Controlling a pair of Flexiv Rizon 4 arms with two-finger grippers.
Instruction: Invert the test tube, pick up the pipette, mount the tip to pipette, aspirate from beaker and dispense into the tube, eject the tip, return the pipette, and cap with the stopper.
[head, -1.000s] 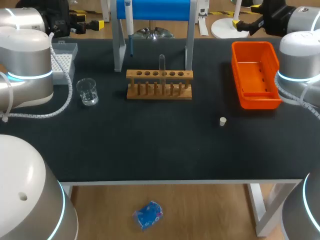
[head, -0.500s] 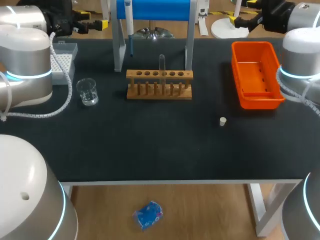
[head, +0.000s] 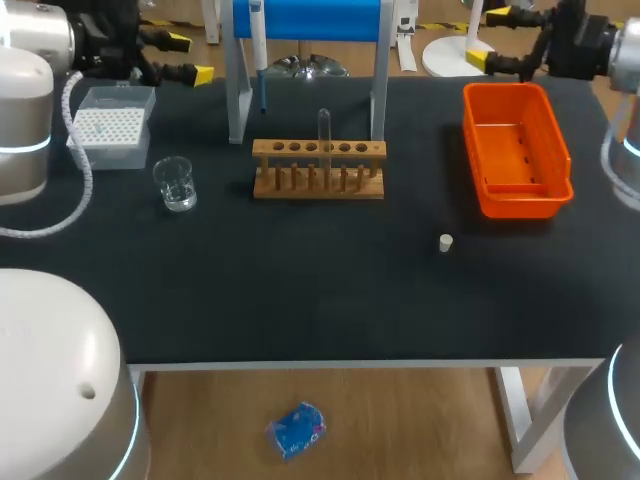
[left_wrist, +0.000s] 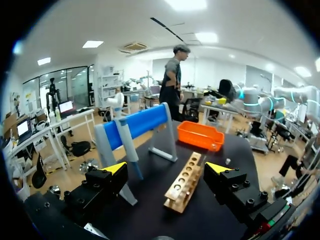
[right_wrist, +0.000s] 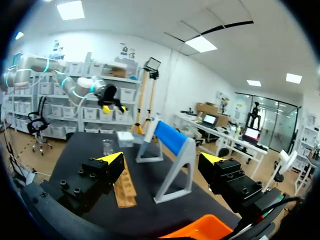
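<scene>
Two grippers are held at the far corners of the black counter (head: 300, 290), each with its fingers spread wide and nothing between them. The left gripper (head: 190, 58) is positioned just beyond the white pipette-tip box (head: 108, 125), and the right gripper (head: 488, 38) beyond the far end of the orange plastic tray (head: 515, 150). This stand-off posture is judged to leave the work zone free for a first approach.

The clear glass test tube (head: 323, 128) is seated upright in the wooden tube rack (head: 318, 168) at mid-counter; which end is up cannot be confirmed. The white pipette (head: 258, 50) is hung on the blue-barred stand (head: 308, 18) behind the rack, where it can be lifted off from the front. The small clear glass beaker (head: 175, 184) is placed beside the rack, near the tip box. The small white stopper (head: 446, 242) is laid alone on the near right, well apart from the rack.

Compared with one second ago, both arm bodies are withdrawn toward the sides, so the tip box is now fully exposed; both grippers are turned, and nothing on the counter is displaced
</scene>
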